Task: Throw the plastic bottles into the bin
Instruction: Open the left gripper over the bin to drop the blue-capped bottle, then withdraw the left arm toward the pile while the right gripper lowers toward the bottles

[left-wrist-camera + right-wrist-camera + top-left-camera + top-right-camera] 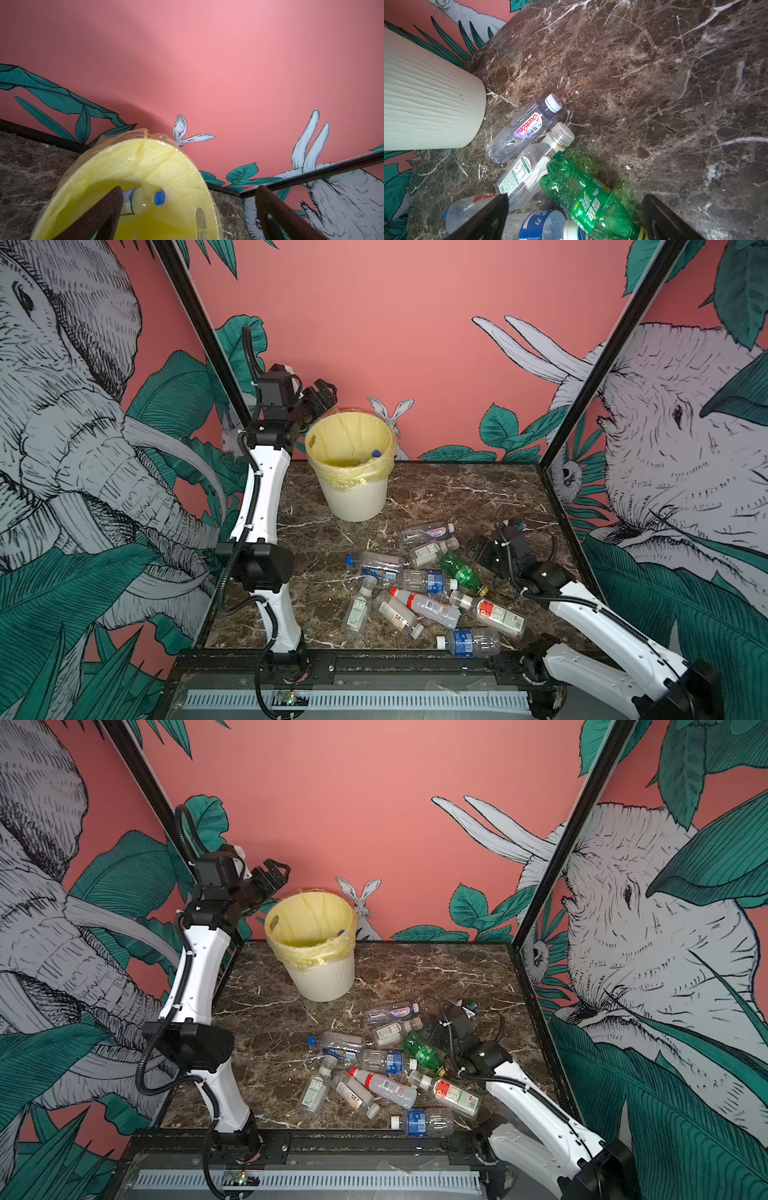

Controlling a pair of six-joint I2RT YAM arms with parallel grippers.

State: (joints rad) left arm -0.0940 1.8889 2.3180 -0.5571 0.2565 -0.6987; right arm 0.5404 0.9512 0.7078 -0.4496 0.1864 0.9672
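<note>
The cream ribbed bin [353, 493] [324, 979] with its yellow liner stands at the back of the marble table. My left gripper [322, 396] [274, 873] [189, 188] hangs open and empty above the bin's left rim. Inside the bin lies a clear blue-capped bottle [143, 199] [376, 454]. Several plastic bottles [415, 593] [378, 1077] lie in a pile at the front centre. My right gripper [482, 551] [432, 1029] [576, 197] is open, low at the pile's right side, over a green bottle [581, 193] [461, 570] and not touching it.
Black frame posts [199, 323] [598, 377] rise at the table's back corners in front of the mural walls. A black rail [395, 659] runs along the front edge. Bare marble [654, 83] [457, 489] stretches to the right of the bin.
</note>
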